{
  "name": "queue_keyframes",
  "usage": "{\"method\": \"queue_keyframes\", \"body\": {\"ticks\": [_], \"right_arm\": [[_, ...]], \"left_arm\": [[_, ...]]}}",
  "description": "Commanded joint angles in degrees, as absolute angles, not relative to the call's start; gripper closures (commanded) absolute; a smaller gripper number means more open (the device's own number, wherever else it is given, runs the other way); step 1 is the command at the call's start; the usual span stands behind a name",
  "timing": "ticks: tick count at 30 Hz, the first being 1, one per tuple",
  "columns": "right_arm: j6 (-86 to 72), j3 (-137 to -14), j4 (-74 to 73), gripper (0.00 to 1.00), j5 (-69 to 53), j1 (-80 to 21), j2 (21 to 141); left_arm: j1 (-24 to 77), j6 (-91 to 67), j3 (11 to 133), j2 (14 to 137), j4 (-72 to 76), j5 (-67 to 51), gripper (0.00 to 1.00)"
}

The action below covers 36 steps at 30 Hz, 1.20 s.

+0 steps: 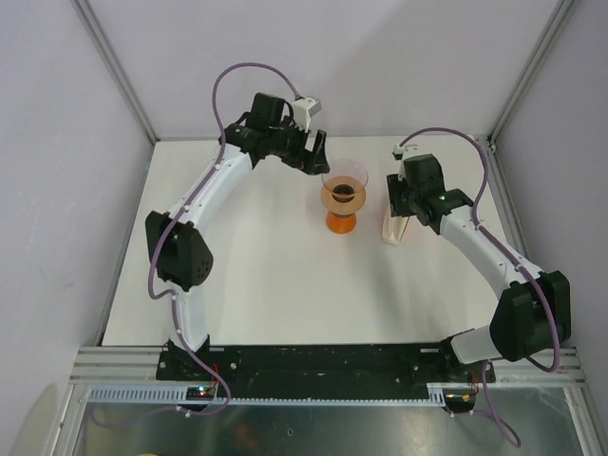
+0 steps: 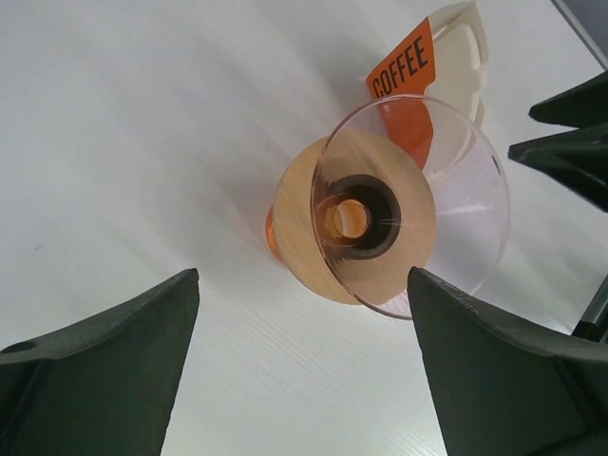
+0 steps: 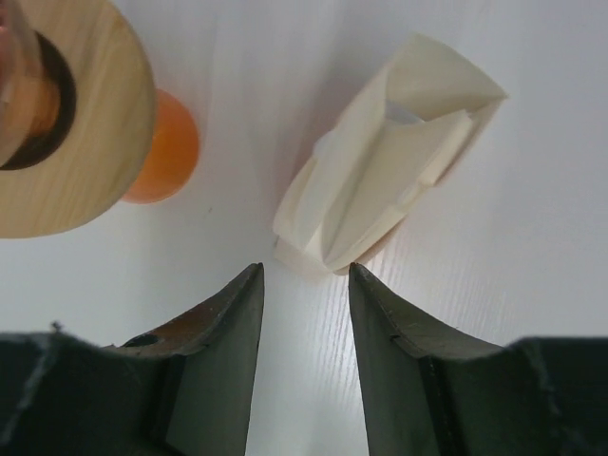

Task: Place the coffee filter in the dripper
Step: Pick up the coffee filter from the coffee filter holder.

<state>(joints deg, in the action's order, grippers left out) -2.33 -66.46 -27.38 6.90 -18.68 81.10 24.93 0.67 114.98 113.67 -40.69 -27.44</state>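
The dripper (image 1: 345, 179), a clear pinkish cone, sits on a flat brown ring (image 2: 313, 237) on top of an orange-tinted beaker (image 1: 341, 222). It also shows in the left wrist view (image 2: 465, 204). My left gripper (image 1: 315, 157) is open and empty just behind and left of the dripper; in the left wrist view (image 2: 302, 277) the jaws stand wide apart. My right gripper (image 3: 304, 269) is open and empty, its tips just short of the near end of a thick cream bundle of filters (image 3: 385, 190). No single loose coffee filter shows.
The bundle (image 1: 392, 228) lies right of the beaker, partly under my right gripper (image 1: 398, 211). It carries an orange COFFEE label (image 2: 404, 71). Grey walls and metal posts close the table's back and sides.
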Motion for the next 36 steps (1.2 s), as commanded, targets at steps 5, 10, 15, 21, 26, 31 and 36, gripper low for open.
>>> {"method": "queue_keyframes", "body": {"ticks": [5, 10, 15, 21, 26, 31, 36], "right_arm": [[-1.28, -66.02, -22.68, 0.54, 10.92, -21.49, 83.68], [-2.03, -65.71, -22.04, 0.54, 12.37, -21.51, 85.48], [-2.91, -64.69, -20.43, 0.56, 12.31, -21.28, 87.21], [-3.95, -64.3, -19.26, 0.57, 13.13, -20.94, 89.16], [-4.83, -63.27, -17.68, 0.56, 13.95, -20.71, 89.55], [-5.26, -62.77, -16.69, 0.56, 15.34, -21.15, 90.79], [-5.27, -62.44, -16.06, 0.54, 16.19, -21.64, 91.81]], "left_arm": [[22.73, 4.83, 110.94, 102.51, -40.99, -24.54, 0.04], [19.32, 6.73, 105.05, 98.36, -41.0, -24.42, 0.04], [16.87, 7.9, 99.17, 96.07, -40.96, -26.2, 0.04], [16.09, 9.07, 95.35, 94.78, -40.92, -26.49, 0.04], [15.55, 9.34, 94.72, 94.69, -40.88, -26.96, 0.04], [15.34, 9.27, 94.82, 95.03, -40.88, -27.36, 0.04], [15.17, 9.22, 94.89, 95.11, -40.91, -27.85, 0.04]]}}
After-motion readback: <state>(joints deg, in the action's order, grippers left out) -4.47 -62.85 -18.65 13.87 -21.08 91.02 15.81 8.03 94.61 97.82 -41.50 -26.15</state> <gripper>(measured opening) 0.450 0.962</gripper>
